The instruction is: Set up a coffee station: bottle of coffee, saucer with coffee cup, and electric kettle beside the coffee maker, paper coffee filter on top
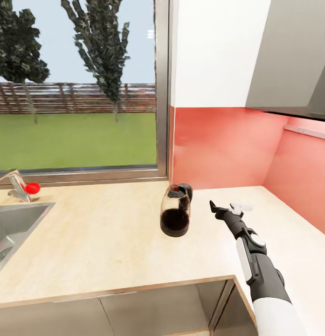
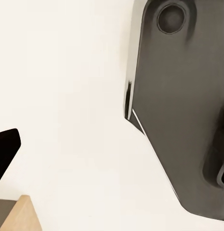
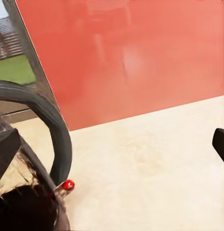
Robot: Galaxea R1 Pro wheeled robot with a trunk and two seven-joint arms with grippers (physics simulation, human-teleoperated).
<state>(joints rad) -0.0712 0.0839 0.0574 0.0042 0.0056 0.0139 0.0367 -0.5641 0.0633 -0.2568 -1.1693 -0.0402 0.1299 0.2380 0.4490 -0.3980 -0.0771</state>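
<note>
Your electric kettle [image 1: 176, 211] stands upright on the kitchen countertop [image 1: 101, 242], just below the middle of the head view, in front of the window corner. Your right gripper [image 1: 226, 208] hovers just to the right of it in that frame, at about the height of the glass body, fingers pointing up and left toward it. The jaws are spread: in the right wrist view one dark fingertip [image 3: 6, 149] sits at the left edge against the kettle [image 3: 34, 192] and the other at the far right edge, with bare worktop between them. So the kettle lies off to the side of the jaws, not between them, its long axis vertical and its black handle [image 3: 49, 125] arching close beside the near finger.

This right arm is clearly the nearer one. I cannot tell the state of your left gripper; its wrist view gives a dark corner and grey bodywork.

Room is generous: open worktop left of the kettle toward the sink [image 1: 15, 226], more to the right up to the red backsplash [image 1: 223, 144]. The counter's front edge runs well below the kettle in frame.
</note>
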